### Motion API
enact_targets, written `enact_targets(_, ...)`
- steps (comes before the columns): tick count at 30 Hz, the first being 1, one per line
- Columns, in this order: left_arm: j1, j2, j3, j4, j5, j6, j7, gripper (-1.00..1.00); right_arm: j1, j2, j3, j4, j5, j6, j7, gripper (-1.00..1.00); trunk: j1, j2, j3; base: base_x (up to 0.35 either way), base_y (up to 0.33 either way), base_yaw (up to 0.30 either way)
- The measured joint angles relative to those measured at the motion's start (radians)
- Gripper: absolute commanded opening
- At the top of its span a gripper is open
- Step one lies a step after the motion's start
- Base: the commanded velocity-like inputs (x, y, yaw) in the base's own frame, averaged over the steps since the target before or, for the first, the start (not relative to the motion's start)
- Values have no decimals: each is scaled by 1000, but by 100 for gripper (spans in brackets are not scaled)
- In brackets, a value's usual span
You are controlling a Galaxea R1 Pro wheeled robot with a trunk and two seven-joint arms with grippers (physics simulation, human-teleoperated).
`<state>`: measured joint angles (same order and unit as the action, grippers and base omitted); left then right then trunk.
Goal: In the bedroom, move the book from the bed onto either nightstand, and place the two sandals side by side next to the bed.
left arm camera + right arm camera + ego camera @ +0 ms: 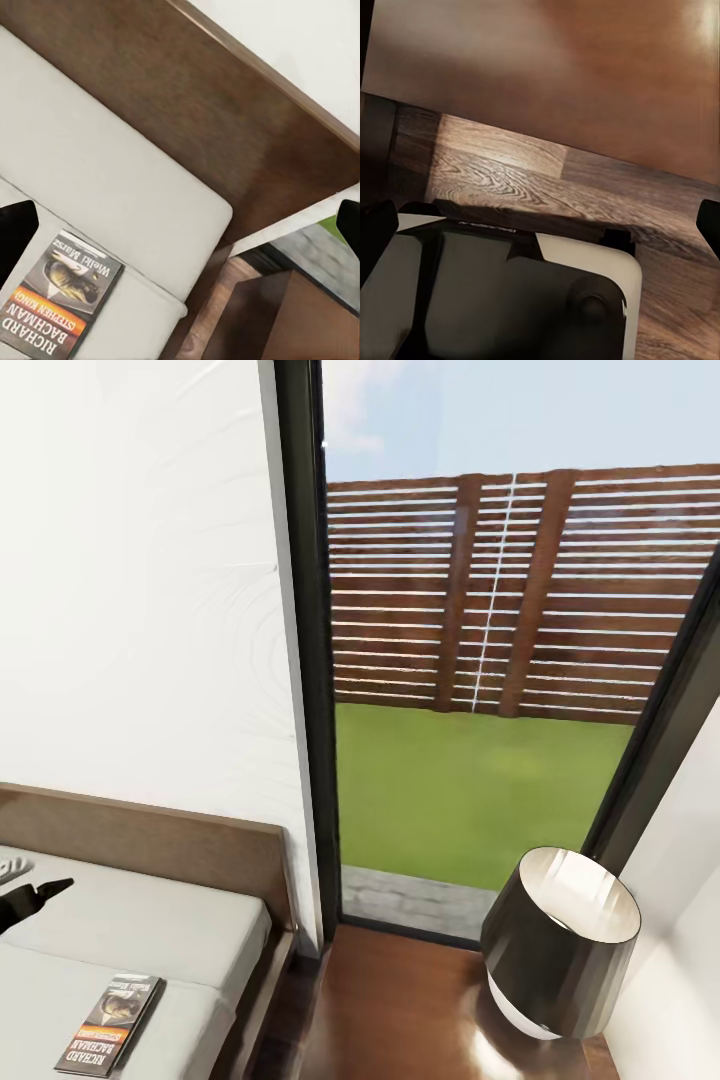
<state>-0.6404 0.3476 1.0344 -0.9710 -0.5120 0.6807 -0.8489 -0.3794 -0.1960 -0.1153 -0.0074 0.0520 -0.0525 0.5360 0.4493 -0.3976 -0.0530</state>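
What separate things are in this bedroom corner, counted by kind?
Books: 1, the book on the bed
Beds: 1, the bed
Nightstands: 1, the nightstand
Lamps: 1, the lamp on the nightstand
Windows: 1, the window
Total: 5

Bed frame's matt brown wood, mattress plain smooth pale cloth. Beside it the nightstand is super glossy reddish wood, and the book has a slick paper cover.
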Motion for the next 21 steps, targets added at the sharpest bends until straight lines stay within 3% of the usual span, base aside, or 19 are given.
enact_targets(3,-2,-4,2,1,1,-3,4,100,0,0,0,0,0,-1,0,100,0,0,0,0,0,0)
enact_targets(6,-3,-29,6,11,3,-10,17,100,0,0,0,0,-1,-1,0,100,0,0,-4,0,0,0)
enact_targets(9,-4,-54,8,26,4,-37,54,100,0,0,0,0,-1,-1,0,100,0,0,-8,0,0,0)
enact_targets(11,-4,-67,9,69,8,-88,113,100,0,0,0,0,-1,-1,0,100,0,0,-11,0,0,0)
enact_targets(14,-4,-73,11,172,73,-167,220,100,0,0,0,0,-1,0,0,100,0,0,-16,0,0,0)
enact_targets(17,-4,-74,9,319,198,-304,390,100,0,0,0,0,-1,0,0,100,0,0,-20,0,0,0)
enact_targets(21,-4,-73,5,432,254,-436,494,100,0,0,0,0,-1,0,-1,100,0,0,-27,0,0,0)
